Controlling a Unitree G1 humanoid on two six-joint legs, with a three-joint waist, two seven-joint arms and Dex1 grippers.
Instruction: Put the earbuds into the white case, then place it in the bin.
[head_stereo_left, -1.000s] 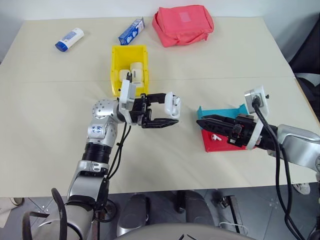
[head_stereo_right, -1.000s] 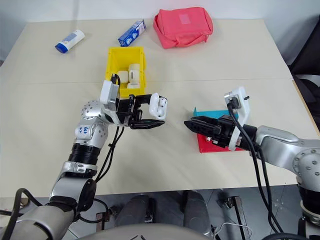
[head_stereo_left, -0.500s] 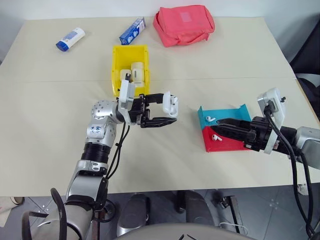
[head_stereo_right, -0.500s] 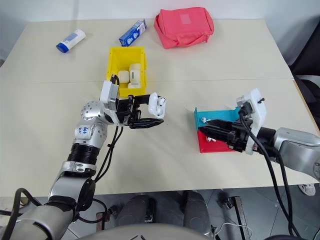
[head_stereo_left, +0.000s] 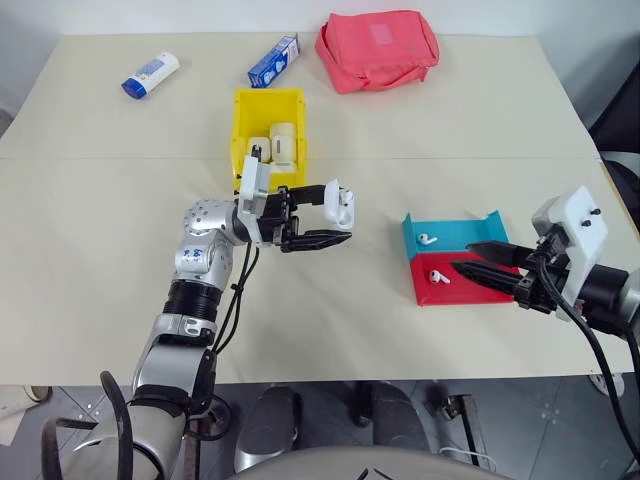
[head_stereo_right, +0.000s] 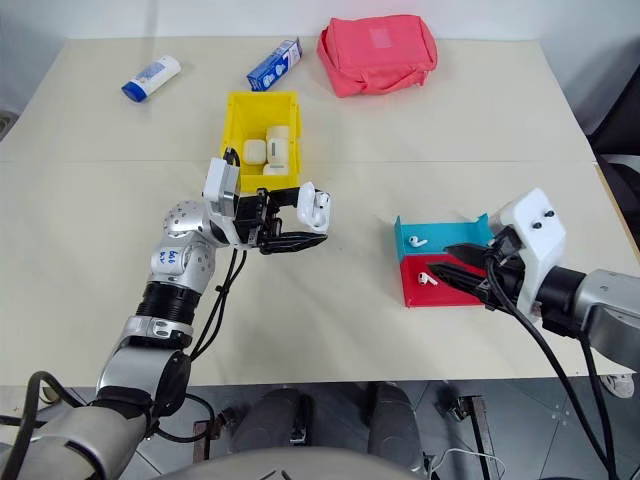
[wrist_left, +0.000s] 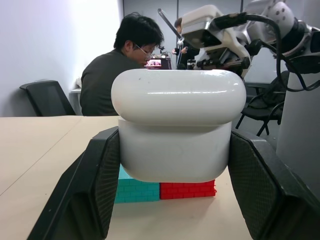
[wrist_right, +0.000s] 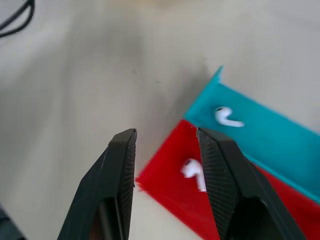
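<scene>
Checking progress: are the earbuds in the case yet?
No. One earbud lies in the blue tray, the other in the red tray.

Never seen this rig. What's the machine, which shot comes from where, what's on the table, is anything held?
It is a two-armed humanoid. The two wide shots come from its head camera; the close-ups come from cameras on each wrist.

The left hand is shut on the white case, lid open, held above the table.

The right hand is open and empty, by the blue tray and the red tray, each with one of the earbuds in it.

Further back: the yellow bin holding white cases, a white tube, a blue carton and a red pouch.
</scene>
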